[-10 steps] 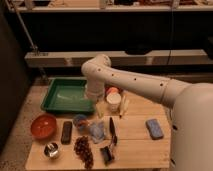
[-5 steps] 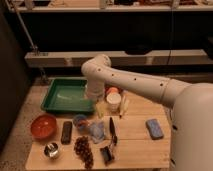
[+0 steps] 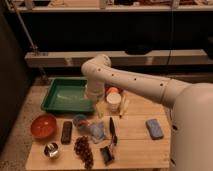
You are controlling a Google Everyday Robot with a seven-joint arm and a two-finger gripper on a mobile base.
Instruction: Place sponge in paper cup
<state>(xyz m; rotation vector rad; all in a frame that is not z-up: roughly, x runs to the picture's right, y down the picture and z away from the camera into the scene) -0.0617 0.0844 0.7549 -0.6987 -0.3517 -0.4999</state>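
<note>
The blue sponge (image 3: 154, 128) lies flat on the right side of the wooden table (image 3: 135, 147), far from the arm. The white paper cup (image 3: 114, 102) stands upright near the table's middle, at the back. My gripper (image 3: 101, 108) hangs down from the white arm (image 3: 130, 80), just left of the cup and close to the table top, by the right edge of the green tray (image 3: 65, 95). Nothing shows in the cup from here.
A red bowl (image 3: 43, 125), a dark bar (image 3: 66, 132), a small metal cup (image 3: 51, 149), grapes (image 3: 83, 149), a blue cup (image 3: 80, 121), a crumpled bag (image 3: 97, 131), and a dark tool (image 3: 111, 137) fill the left and middle. An orange object (image 3: 113, 91) and a pale banana-like object (image 3: 123, 106) sit by the cup.
</note>
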